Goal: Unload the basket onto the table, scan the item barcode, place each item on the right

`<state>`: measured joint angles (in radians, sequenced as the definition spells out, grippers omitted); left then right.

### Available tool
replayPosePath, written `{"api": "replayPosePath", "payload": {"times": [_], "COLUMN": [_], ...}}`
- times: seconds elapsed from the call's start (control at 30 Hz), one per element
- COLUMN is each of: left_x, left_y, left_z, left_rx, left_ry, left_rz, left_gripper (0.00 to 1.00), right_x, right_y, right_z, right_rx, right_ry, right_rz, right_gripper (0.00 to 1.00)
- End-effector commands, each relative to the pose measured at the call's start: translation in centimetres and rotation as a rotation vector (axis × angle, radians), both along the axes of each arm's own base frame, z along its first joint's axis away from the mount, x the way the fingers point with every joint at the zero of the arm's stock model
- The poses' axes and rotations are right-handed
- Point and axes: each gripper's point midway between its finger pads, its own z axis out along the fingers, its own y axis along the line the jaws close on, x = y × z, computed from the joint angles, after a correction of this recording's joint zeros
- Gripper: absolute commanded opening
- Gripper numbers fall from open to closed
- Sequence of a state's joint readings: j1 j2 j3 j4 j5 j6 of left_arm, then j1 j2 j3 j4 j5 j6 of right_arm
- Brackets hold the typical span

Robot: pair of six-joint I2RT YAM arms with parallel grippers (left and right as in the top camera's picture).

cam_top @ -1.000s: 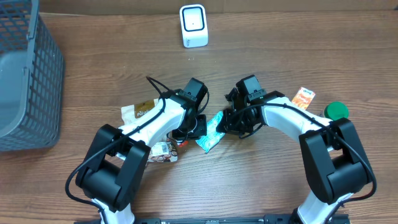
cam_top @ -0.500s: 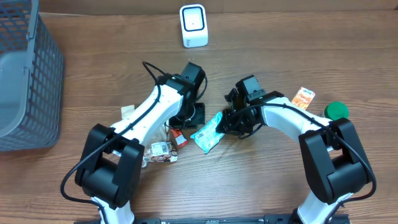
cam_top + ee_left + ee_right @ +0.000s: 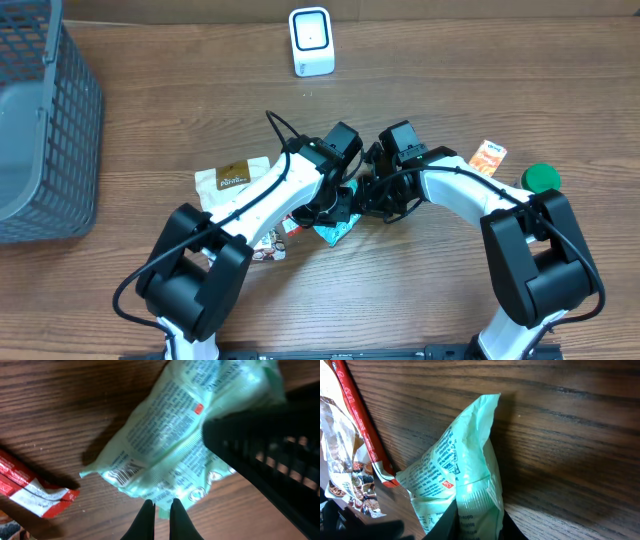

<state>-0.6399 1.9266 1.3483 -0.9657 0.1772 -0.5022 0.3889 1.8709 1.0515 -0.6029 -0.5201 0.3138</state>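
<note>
Containers: one grey basket (image 3: 45,110), upper left of the overhead, cut off by the frame; can't tell its contents.

Counts, one each:
- white scanner (image 3: 311,41), top centre
- mint packet (image 3: 340,229)
- brown-white pouch (image 3: 228,178)
- red wrapper (image 3: 35,491)
- nut snack pack (image 3: 270,248)
- orange sachet (image 3: 489,155)
- green round cap (image 3: 541,178)

Mint packet sits mid-frame over the wooden surface (image 3: 450,60). Right pincer (image 3: 476,521) is clamped on one end. Barcode (image 3: 123,474) faces the left wrist camera. Left pincer (image 3: 160,506) is closed on nothing, tips at the packet's edge.

Versus half a second ago: left arm swung right over the packet and uncovered the pouch. Right arm unchanged.
</note>
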Motion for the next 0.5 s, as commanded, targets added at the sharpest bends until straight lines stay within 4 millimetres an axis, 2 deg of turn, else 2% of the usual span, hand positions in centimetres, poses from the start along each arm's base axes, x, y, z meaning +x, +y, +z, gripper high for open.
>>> {"api": "replayPosePath", "payload": {"times": [0.0, 0.17, 0.27, 0.37, 0.43, 0.47], "left_x": [-0.7, -2.9, -3.8, -3.2, -2.2, -1.3], "left_y": [0.6, -0.8, -0.8, 0.0, 0.4, 0.8], "left_z": [-2.3, -4.8, -5.6, -4.9, -3.8, -2.6], "left_rx": [0.055, -0.003, -0.008, 0.006, 0.008, 0.006], "left_ry": [0.054, 0.183, 0.229, 0.215, 0.164, 0.116], "left_rz": [0.014, -0.07, -0.104, -0.09, -0.081, -0.068], "left_gripper": [0.04, 0.04, 0.04, 0.04, 0.04, 0.04], "right_x": [-0.8, -0.7, -0.7, -0.7, -0.7, -0.7], "right_y": [-0.2, -0.2, -0.2, -0.2, -0.2, -0.4], "right_z": [-0.7, -0.7, -0.7, -0.7, -0.7, -0.8], "right_rx": [-0.022, -0.022, -0.022, -0.022, -0.023, -0.032], "right_ry": [0.013, 0.012, 0.012, 0.012, 0.012, 0.009], "right_rz": [0.013, 0.013, 0.013, 0.013, 0.013, 0.01], "right_gripper": [0.17, 0.17, 0.17, 0.17, 0.17, 0.17]}}
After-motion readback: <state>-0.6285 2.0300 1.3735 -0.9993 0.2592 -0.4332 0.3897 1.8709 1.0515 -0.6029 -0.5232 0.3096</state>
